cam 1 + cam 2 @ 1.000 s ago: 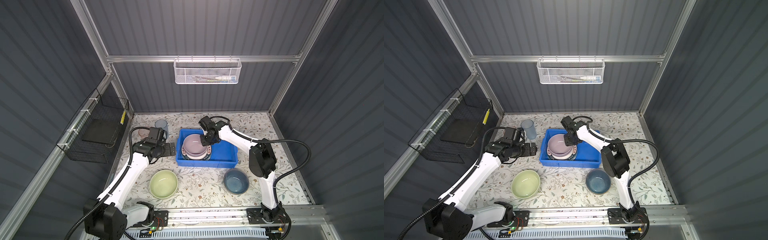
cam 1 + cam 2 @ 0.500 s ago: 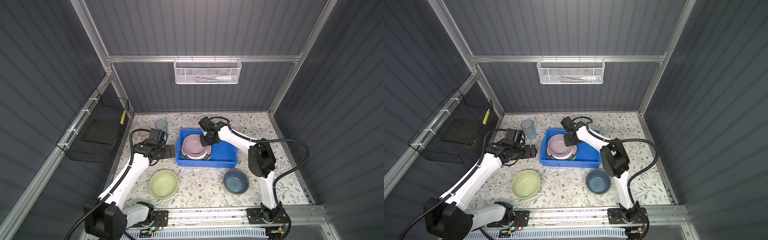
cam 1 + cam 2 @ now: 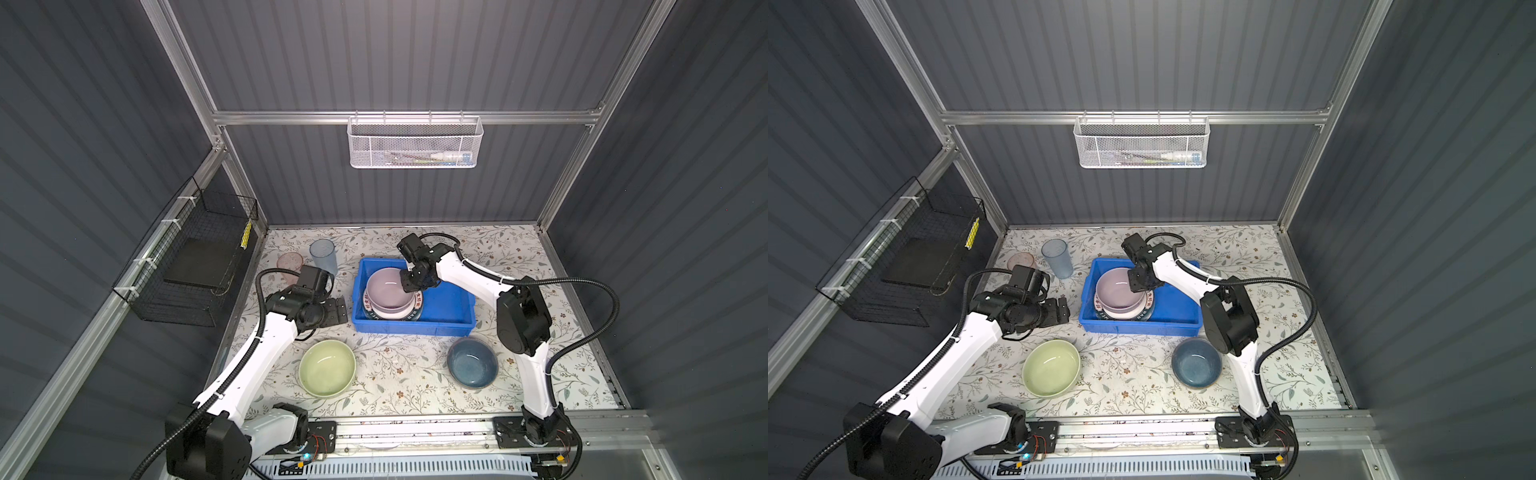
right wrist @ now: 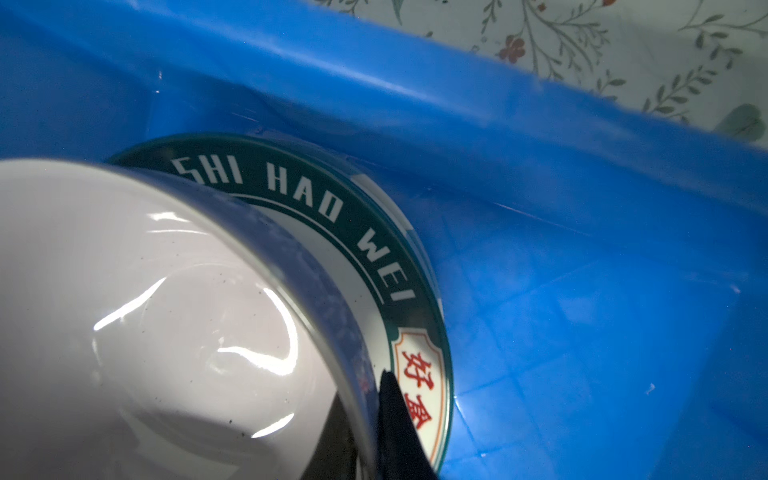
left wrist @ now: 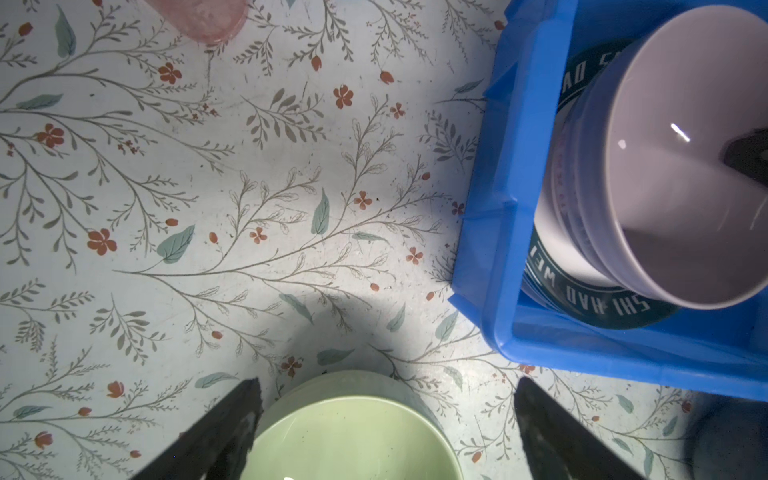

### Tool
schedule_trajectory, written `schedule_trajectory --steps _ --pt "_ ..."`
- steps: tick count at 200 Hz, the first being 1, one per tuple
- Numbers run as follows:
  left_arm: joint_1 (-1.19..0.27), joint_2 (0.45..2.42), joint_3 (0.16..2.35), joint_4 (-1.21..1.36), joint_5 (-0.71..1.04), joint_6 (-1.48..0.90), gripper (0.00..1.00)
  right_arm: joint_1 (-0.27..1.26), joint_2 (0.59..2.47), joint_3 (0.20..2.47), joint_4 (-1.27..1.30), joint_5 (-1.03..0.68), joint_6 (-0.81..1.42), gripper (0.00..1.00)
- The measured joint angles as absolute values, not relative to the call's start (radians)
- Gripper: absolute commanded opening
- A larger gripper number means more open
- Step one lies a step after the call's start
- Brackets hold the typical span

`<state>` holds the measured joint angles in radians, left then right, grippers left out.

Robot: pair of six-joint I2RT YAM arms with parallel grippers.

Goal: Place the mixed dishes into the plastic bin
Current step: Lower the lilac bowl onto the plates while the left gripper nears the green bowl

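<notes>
The blue plastic bin (image 3: 415,330) (image 3: 1142,328) holds a stack of plates with a pink bowl (image 3: 386,289) (image 3: 1119,291) on top, seemingly tilted. My right gripper (image 3: 409,284) (image 4: 365,399) is shut on the pink bowl's (image 4: 145,311) rim, one finger inside and one outside, over the lettered plate (image 4: 374,249). My left gripper (image 3: 337,311) (image 5: 386,386) hangs open and empty left of the bin, over the far edge of the green bowl (image 3: 327,368) (image 5: 353,436). On the table stand a blue bowl (image 3: 473,362), a blue tumbler (image 3: 323,255) and a pink tumbler (image 3: 289,264) (image 5: 199,20).
A white mesh basket (image 3: 415,145) hangs on the back wall and a black wire basket (image 3: 195,266) on the left wall. The bin's left wall (image 5: 498,187) stands close beside my left gripper. A metal rail (image 3: 415,430) runs along the table's front edge.
My left gripper has drifted a little toward the front of the table, still open. The right gripper keeps its hold on the pink bowl and has barely moved.
</notes>
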<state>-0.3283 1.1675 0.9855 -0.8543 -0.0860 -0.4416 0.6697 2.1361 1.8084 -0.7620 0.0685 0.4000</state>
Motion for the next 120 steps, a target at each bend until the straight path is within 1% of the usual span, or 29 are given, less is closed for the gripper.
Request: schedule_trajectory --steps 21,36,51,99,120 --pt "-0.328 1.156 0.968 -0.86 -0.086 -0.451 0.95 0.669 2.136 1.808 -0.751 0.068 0.402 0.19" --pt "-0.328 1.151 0.957 -0.863 -0.083 -0.459 0.95 0.669 2.136 1.808 -0.746 0.067 0.4 0.3" --pt "-0.328 1.151 0.95 -0.867 -0.079 -0.466 0.95 0.669 2.136 1.808 -0.738 0.067 0.404 0.37" --pt "-0.328 1.135 0.914 -0.869 -0.065 -0.491 0.93 0.669 2.106 1.796 -0.727 0.069 0.39 0.54" --pt "-0.328 1.134 0.898 -0.871 -0.052 -0.503 0.91 0.669 2.049 1.788 -0.728 0.08 0.377 0.59"
